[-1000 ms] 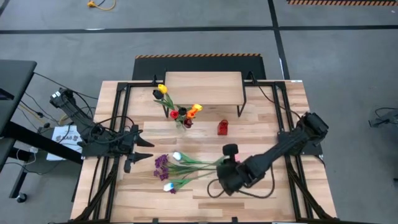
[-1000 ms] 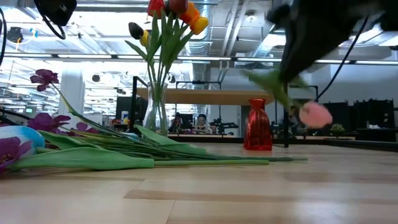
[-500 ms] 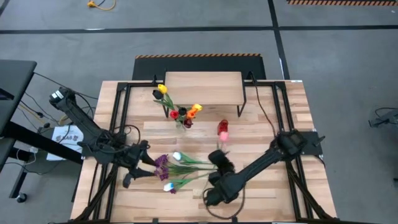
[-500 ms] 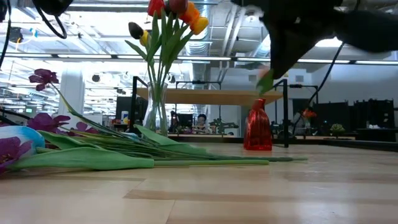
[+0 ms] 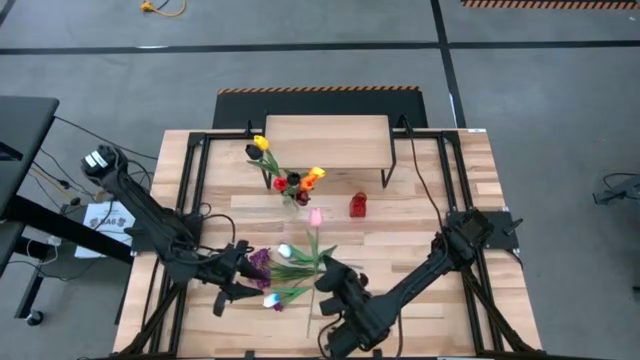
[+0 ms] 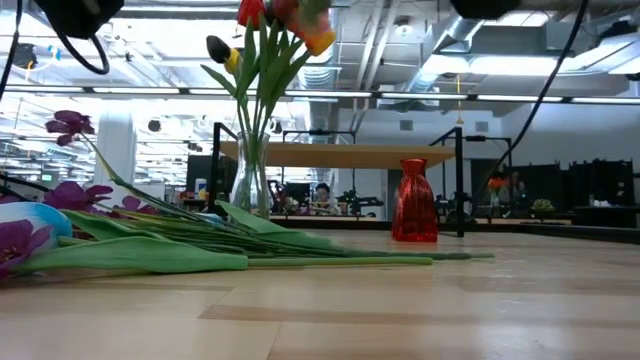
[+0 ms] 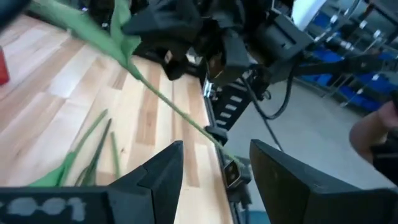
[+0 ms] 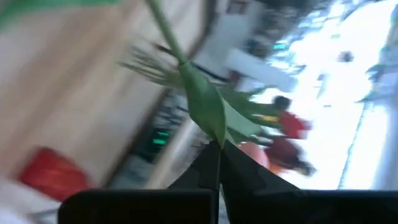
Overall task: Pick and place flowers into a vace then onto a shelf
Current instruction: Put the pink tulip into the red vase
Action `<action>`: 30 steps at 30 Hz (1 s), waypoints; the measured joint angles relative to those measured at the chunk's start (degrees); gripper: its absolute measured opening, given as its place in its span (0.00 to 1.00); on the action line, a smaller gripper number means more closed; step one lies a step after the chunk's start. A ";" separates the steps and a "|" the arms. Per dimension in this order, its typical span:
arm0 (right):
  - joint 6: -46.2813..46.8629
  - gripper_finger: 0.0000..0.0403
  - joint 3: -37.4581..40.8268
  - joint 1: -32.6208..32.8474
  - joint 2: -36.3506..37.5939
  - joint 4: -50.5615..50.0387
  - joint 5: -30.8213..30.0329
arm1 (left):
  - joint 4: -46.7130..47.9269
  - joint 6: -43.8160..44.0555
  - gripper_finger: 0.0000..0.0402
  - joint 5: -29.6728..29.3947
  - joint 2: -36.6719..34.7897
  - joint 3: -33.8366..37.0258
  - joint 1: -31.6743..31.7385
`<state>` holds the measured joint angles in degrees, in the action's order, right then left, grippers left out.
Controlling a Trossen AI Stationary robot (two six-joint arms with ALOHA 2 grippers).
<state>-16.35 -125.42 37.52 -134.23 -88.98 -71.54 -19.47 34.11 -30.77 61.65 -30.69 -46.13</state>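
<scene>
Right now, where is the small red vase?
In the high view the small red vase stands upright near the table's middle, just in front of the shelf, right of the glass vase of tulips, apart from both.

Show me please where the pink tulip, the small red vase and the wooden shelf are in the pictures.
pink tulip [image 5: 315,216]: high view, on the pink head, lifted over the table.
small red vase [image 6: 414,202]: low view, on its body.
wooden shelf [image 5: 326,141]: high view, on the bare middle of its top.

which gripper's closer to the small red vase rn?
Right. The right gripper, shut on a pink tulip, sits just front-left of the small red vase. The left gripper is farther left, at the loose flowers.
</scene>
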 joint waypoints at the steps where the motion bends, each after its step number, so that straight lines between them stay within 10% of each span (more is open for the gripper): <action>1: -2.13 0.00 0.00 0.00 0.00 0.68 -2.64 | -1.54 0.31 0.44 -0.01 0.96 -0.01 0.00; 10: -24.56 0.00 0.02 -0.14 -0.09 16.76 -16.77 | -11.15 0.92 0.44 -0.15 6.56 -0.05 0.00; 30: -27.87 0.00 0.03 0.08 -0.09 28.90 -15.27 | -14.99 -10.50 0.44 -8.69 8.82 -0.05 3.65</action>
<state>-44.21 -125.39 37.60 -134.32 -60.08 -86.80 -34.46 23.61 -39.46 70.47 -30.74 -42.48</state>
